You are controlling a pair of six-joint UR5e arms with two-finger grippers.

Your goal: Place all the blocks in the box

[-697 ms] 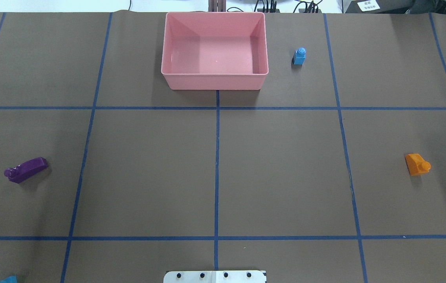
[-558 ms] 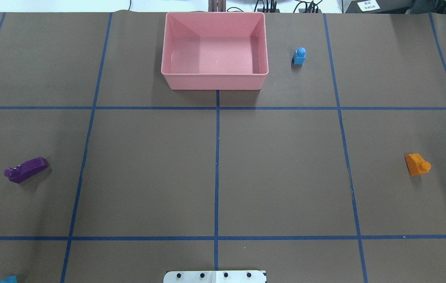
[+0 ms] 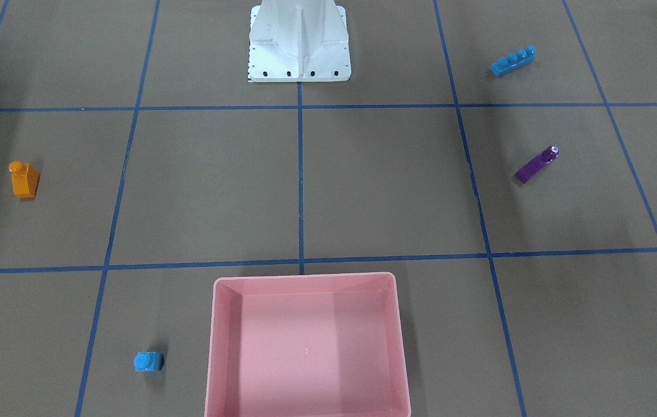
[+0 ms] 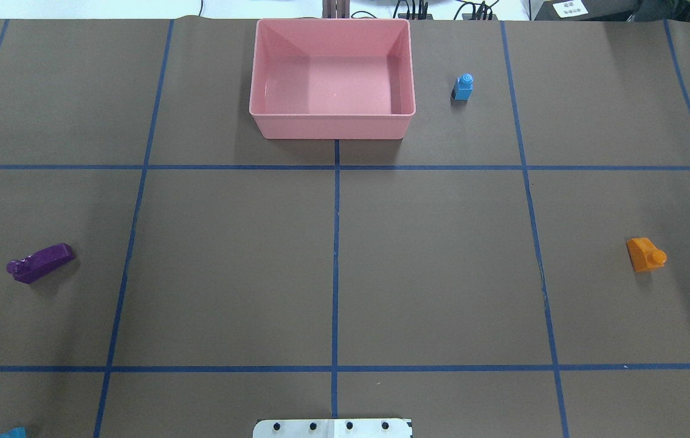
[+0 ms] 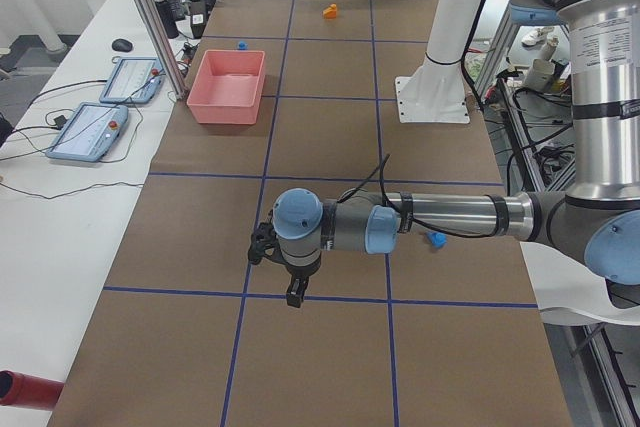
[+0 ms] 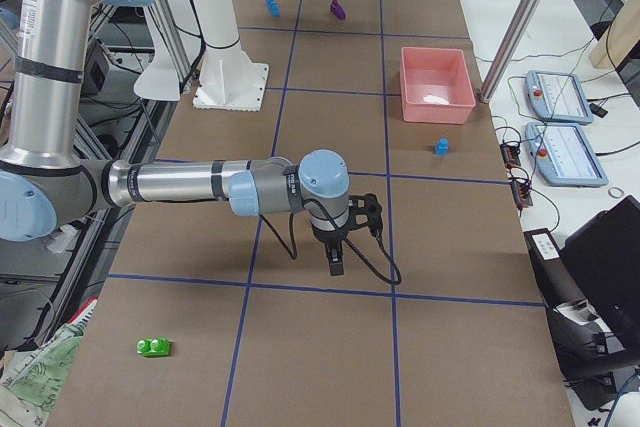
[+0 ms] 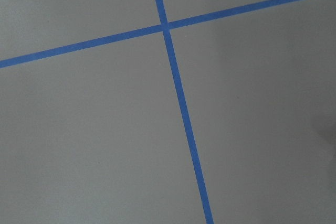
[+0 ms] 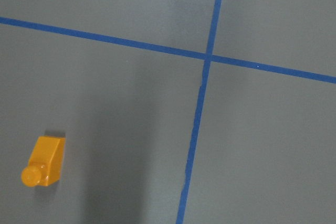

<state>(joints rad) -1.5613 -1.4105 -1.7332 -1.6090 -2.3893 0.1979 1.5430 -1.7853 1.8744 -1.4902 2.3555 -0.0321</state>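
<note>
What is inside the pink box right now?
No brick shows inside the pink box: its floor looks bare from overhead and from the front. Overhead, its near wall covers a strip of floor, which the front-facing view shows bare. The small blue brick stands outside it.

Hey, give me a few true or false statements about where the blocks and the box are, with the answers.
1. The box is empty. True.
2. The small blue block is in the box. False: it stands on the table beside the box.
3. The purple block lies on the robot's left side. True.
4. The orange block touches the purple block. False: they lie far apart, on opposite sides of the table.
</note>
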